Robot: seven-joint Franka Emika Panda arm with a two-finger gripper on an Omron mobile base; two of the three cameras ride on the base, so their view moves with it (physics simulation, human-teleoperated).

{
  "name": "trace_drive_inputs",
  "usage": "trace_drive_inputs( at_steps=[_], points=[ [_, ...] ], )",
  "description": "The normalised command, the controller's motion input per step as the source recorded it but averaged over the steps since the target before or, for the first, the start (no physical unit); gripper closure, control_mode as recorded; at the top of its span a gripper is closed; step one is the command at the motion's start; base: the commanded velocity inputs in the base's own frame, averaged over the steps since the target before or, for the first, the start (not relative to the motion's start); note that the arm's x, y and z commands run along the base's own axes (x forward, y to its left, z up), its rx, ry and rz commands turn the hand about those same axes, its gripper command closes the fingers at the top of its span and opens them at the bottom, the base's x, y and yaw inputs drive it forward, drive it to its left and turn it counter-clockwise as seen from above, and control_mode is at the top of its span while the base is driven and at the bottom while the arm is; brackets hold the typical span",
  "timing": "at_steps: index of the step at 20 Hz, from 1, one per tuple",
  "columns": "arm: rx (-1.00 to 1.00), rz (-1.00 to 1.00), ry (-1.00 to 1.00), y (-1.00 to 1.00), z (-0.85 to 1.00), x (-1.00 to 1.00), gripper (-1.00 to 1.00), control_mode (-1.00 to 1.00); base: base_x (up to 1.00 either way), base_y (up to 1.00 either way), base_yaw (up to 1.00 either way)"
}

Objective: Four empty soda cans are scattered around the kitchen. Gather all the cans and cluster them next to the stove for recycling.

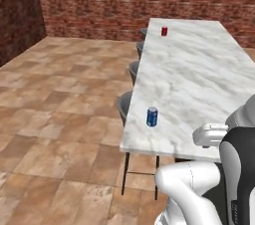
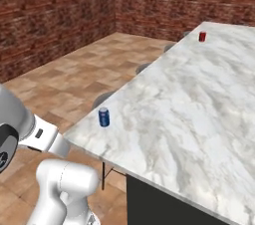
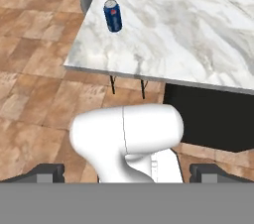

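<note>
Brick wall [image 1: 99, 0] and tiled floor [image 1: 60, 99] on my left, grey stools [image 1: 124, 105] tucked along the marble counter [image 1: 199, 79]. Blue can [image 1: 152, 117] stands near its closest corner, red can [image 1: 164, 31] far along. My gripper [image 3: 127, 172] hangs wide apart, holding nothing.

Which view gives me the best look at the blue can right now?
The hand view: the blue can appears largest there, upright near the marble counter's corner, silver top and label visible. The left base view shows it smaller, near the counter's near-left edge. The right base view shows it about as small, close to the corner.
</note>
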Motion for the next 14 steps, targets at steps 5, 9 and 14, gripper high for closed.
trace_drive_inputs(
  at_steps=[5,9,14],
  points=[
    [0.00,0.00,0.00,0.00,0.00,0.00,-1.00,1.00,0.87,0.39,-0.22],
    [0.00,0.00,0.00,0.00,0.00,0.00,-1.00,1.00,0.88,0.31,-0.21],
    [0.00,0.00,0.00,0.00,0.00,0.00,-1.00,1.00,0.84,0.32,-0.20]
  ],
)
